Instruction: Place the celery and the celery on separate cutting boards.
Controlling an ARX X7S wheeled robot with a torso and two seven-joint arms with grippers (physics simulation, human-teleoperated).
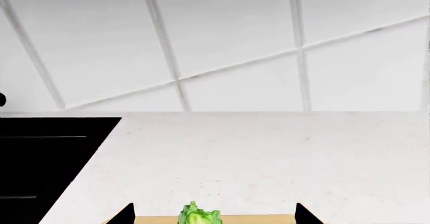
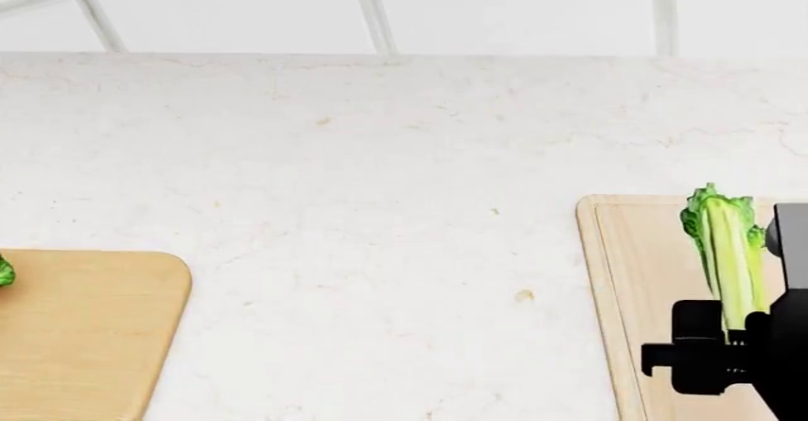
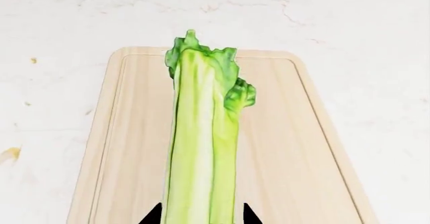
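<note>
- My right gripper point(image 3: 200, 219) pinches the long lime-green celery point(image 3: 201, 143) near its base; my jaws stand close against either side of the stalk.
- The celery's long axis runs straight out from my jaws toward the wall, leaves foremost, in line with the length of the paler grooved board point(image 3: 289, 148), over whose middle it sits. Whether it rests on the wood or hangs just above, I cannot tell.
- My left gripper point(image 1: 213, 216) has its jaws spread wide, with the leaf tips of the shorter celery point(image 1: 199, 216) between them, over the tan board point(image 2: 89, 336).
- Judgement: each arm is nearest its own stalk; letting go looks to be the remaining step.
</note>
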